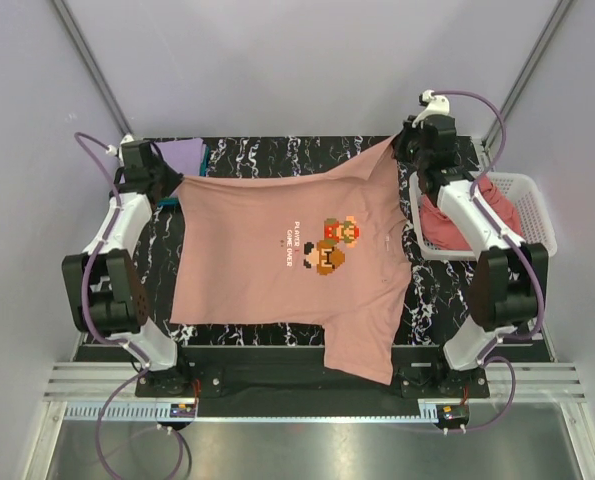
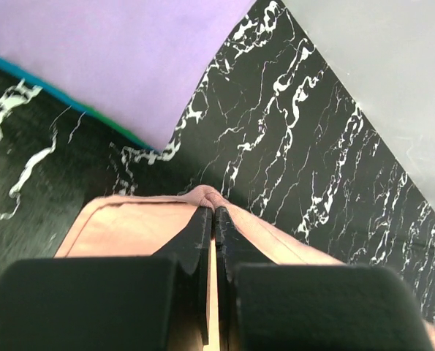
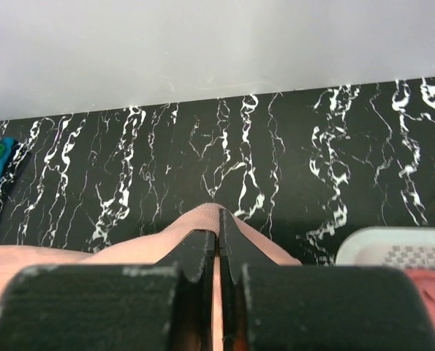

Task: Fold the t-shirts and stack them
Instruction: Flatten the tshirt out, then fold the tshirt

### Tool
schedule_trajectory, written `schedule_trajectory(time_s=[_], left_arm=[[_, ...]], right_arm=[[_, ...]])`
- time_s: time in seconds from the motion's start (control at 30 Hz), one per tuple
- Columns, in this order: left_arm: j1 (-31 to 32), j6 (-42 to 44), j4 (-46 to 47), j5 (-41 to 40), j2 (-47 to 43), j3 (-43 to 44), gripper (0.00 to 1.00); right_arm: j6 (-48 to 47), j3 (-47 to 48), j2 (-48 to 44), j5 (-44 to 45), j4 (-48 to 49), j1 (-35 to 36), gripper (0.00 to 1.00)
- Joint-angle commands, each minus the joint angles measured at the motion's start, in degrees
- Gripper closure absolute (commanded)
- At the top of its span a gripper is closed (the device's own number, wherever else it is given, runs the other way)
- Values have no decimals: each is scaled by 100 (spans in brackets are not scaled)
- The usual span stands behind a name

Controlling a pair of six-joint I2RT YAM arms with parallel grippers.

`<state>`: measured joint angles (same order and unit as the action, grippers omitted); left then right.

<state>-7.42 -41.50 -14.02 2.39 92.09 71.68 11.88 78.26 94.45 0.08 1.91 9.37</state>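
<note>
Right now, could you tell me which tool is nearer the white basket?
Right. The right tool grips the t-shirt beside the basket's far corner; the left tool is across the table.

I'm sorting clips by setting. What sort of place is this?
Likely a robot lab cell, not a home: a left arm and right arm bolted to a marble-pattern table, plain walls close around, and a shirt spread out with a basket alongside.

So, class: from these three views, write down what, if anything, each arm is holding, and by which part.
Both hold the salmon shirt: left jaws shut on its far-left corner, right jaws on its far-right corner.
</note>
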Motion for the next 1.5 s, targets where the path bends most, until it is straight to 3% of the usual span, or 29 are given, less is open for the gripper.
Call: schedule_trajectory(time_s=[0.0, 0.27, 0.53, 0.93, 1.47], left_arm=[[-23, 273, 594, 130, 150, 505, 100], [-57, 608, -109, 16, 204, 540, 100], [-84, 572, -390, 147, -104, -259, 100], [-154, 801, -1076, -134, -377, -875, 100], [-154, 757, -1287, -169, -69, -1350, 100]], right_arm=[[-212, 672, 257, -499, 258, -207, 100], [-423, 358, 56, -745, -999, -356, 100], [-345, -205, -410, -895, -2000, -356, 100], [34, -1234, -1130, -527, -2915, -356, 100], [-1, -1629, -981, -527, -3434, -365, 100]])
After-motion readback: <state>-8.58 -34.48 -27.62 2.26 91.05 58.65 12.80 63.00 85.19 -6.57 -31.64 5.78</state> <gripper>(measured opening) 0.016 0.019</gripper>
